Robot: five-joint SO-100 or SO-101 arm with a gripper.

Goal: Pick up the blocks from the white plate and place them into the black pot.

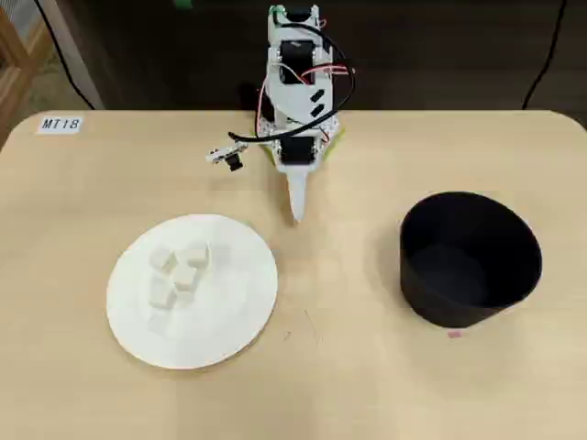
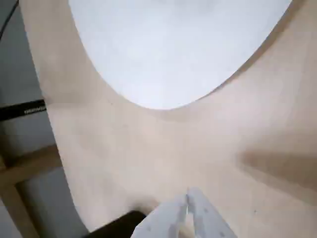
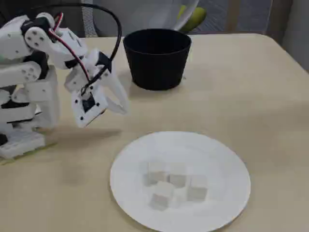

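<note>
We are at the start: our gripper [image 3: 123, 107], fingers together and empty, hangs short of the white plate [image 1: 240, 316], where all four blocks [image 1: 178, 273] cluster. Next we reach there, then the black pot [image 1: 470, 261].

colours on the table

the plate [image 1: 234, 321] is plain white, and the four blocks [image 1: 178, 272] on it are white to pale grey, barely standing out from it. well off to the pincer's other side in the overhead view, the pot [image 1: 470, 261] is matte black with a dark inside. the pincer [image 1: 296, 213] itself is white, on a white arm [image 1: 295, 82] with black parts and red and black wires. the tabletop [image 1: 348, 385] is a pale beige wood tone, unpatterned. a small white label [image 1: 60, 124] carries dark lettering.
</note>
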